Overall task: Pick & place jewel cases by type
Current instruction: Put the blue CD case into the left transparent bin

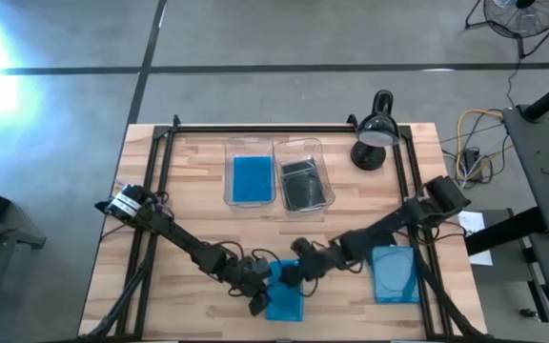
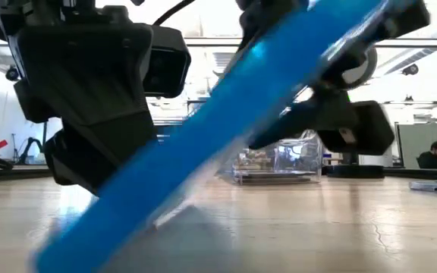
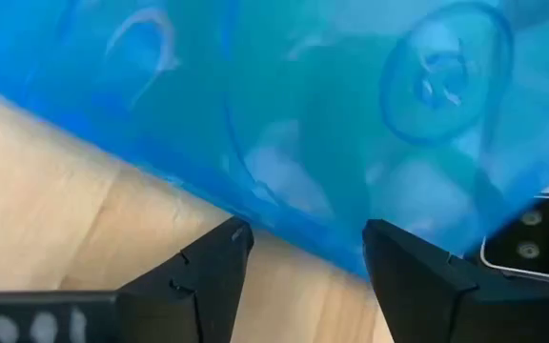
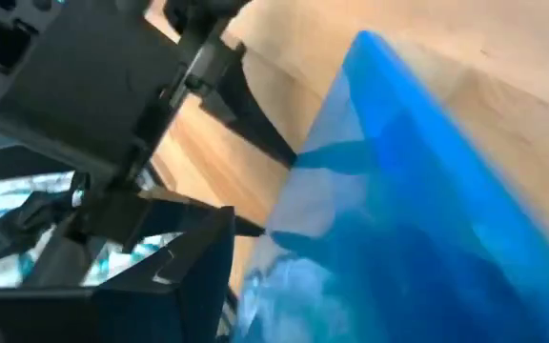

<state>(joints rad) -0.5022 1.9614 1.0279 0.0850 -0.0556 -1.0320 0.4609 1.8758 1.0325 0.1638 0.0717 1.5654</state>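
Both arms meet at the 6 o'clock edge of the wooden butcher-block table [image 1: 198, 162]. A translucent bright blue jewel case [image 1: 285, 295] sits there, thin, flat and square; in the low view it is tilted steeply, one edge down on the table, the other raised. The right gripper [image 1: 298, 272] is at its raised edge; whether its fingers are clamped on the case cannot be told. The left gripper [image 3: 303, 262] is at the 9 o'clock side of the case, its dark angular fingers parted a moderate width with the case's glossy blue edge just beyond the tips, moulded circular hub visible through the plastic. A second blue jewel case [image 1: 395, 274] lies flat near 4 o'clock. At 12 o'clock two clear rectangular plastic bins stand side by side: the left bin [image 1: 230, 171] holds a blue case, the right bin [image 1: 324, 167] a dark smoky case. A black dome-headed desk lamp [image 1: 374, 133] stands at 1 o'clock.
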